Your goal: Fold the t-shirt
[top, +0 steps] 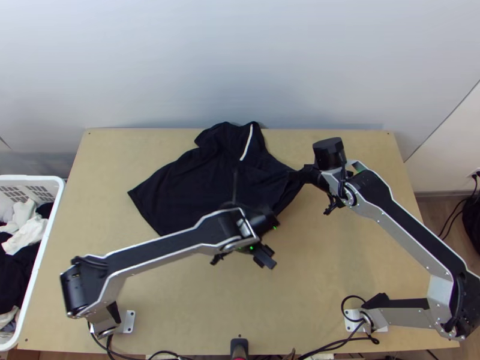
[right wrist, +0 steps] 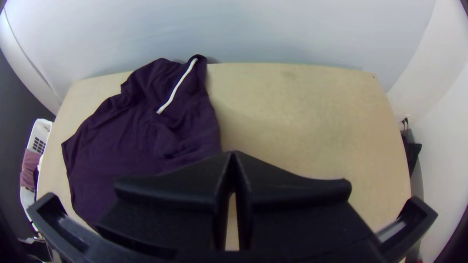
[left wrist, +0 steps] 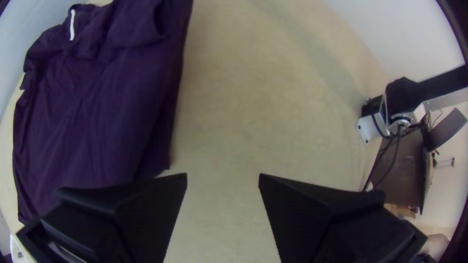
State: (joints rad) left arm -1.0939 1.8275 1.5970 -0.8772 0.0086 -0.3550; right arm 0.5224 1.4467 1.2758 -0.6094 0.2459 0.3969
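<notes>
Black and silver links of the left arm [top: 165, 247] are passing above the lower part of a dark t-shirt [top: 180, 192], closest to the camera. The t-shirt is lying on the far half of the wooden table [top: 324, 288], left of the middle. Its body is spreading out flat toward the left, while the cloth is bunching around the collar at the far edge, where a narrow white strip [top: 246, 143] is showing. On the right side, the cloth is narrowing to a point at the right gripper [top: 303, 174]. That gripper is pressing its fingers together and, as far as this partly covered spot can be made out, is clamping the edge of the t-shirt.

Just beside the t-shirt's near edge, the left gripper [top: 264, 257] is hanging over the table with its two fingers wide apart and nothing between them. In the left wrist view, cloth is lying partly behind one of those fingers.

Farther out, the right arm [top: 399, 225] is spanning the right side of the table. Beyond the left edge, a white basket [top: 36, 179] is holding dark and white clothes [top: 30, 234]. A pale wall [top: 240, 60] is rising behind the table.
</notes>
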